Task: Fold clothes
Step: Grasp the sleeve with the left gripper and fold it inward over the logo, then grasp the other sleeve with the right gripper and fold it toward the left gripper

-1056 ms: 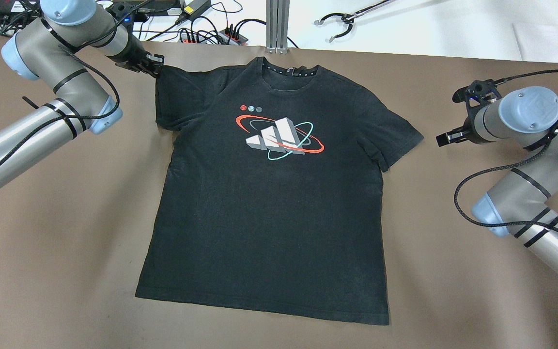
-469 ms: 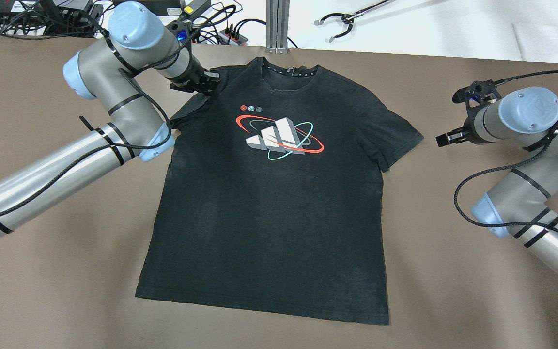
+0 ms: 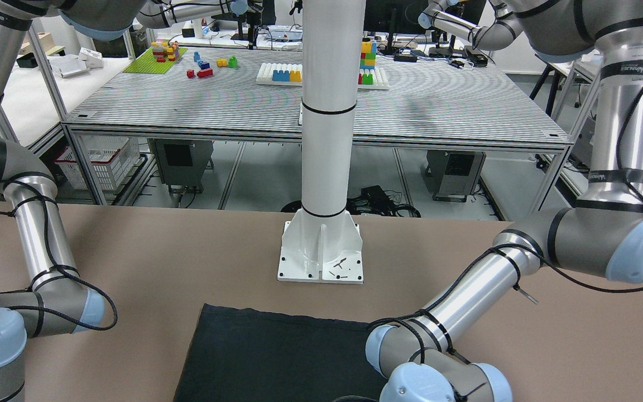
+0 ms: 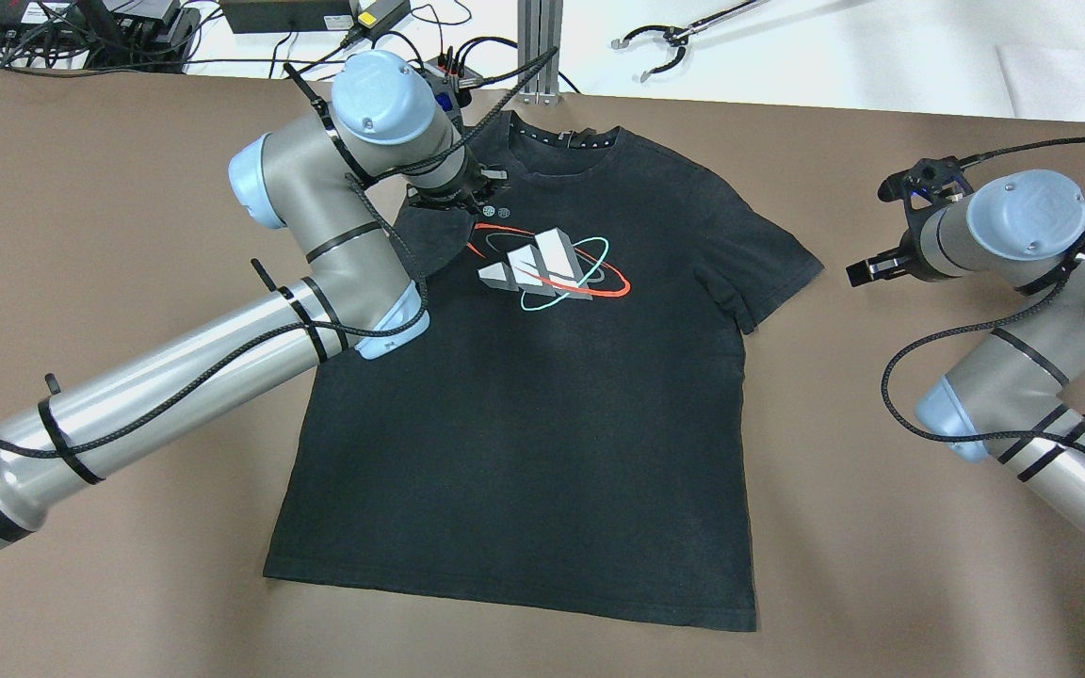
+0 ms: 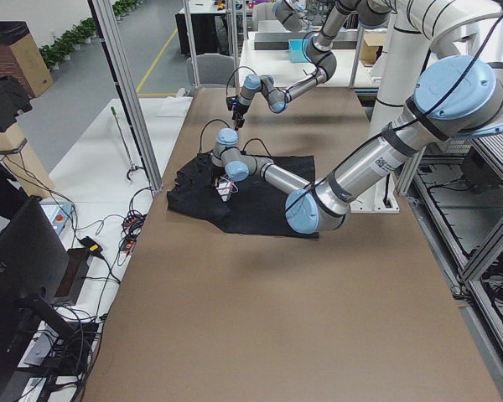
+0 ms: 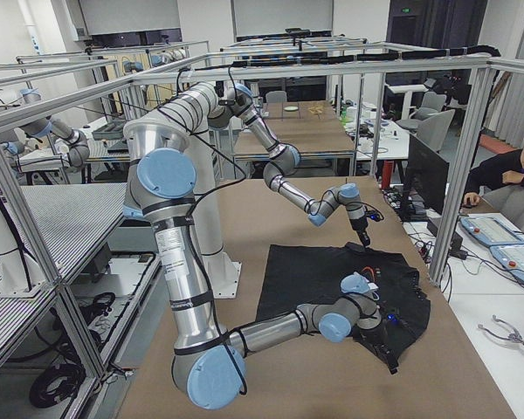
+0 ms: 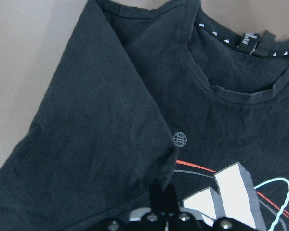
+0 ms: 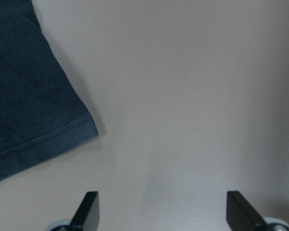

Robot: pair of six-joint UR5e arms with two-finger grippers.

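T-shirt (image 4: 524, 405), black, lies front up on the brown table (image 4: 128, 565). Its collar (image 4: 566, 141) is at the far edge from me and its hem is toward me. The body is flat, with small wrinkles only. The chest print (image 4: 552, 268), white blocks ringed in red and teal, is mostly uncovered.

My left gripper (image 4: 478, 205) is clenched on the left sleeve (image 7: 101, 144). In the left wrist view the fingers (image 7: 164, 197) are pressed together on the sleeve's edge. The sleeve is doubled over onto the chest. Its fold runs diagonally from the shoulder seam down to my fingers, and the edge lies just beside the upper left corner of the print. One small round logo (image 7: 180, 139) shows just past the sleeve's edge.

My right gripper (image 4: 867, 270) is released, jaws wide apart. It hovers over bare table just beside the right sleeve (image 4: 769, 273) and does not touch it. That sleeve lies spread out flat.

In the front-facing view the hem end of the shirt lies near the white pillar (image 3: 327, 111) and apart from its base plate (image 3: 321, 254).
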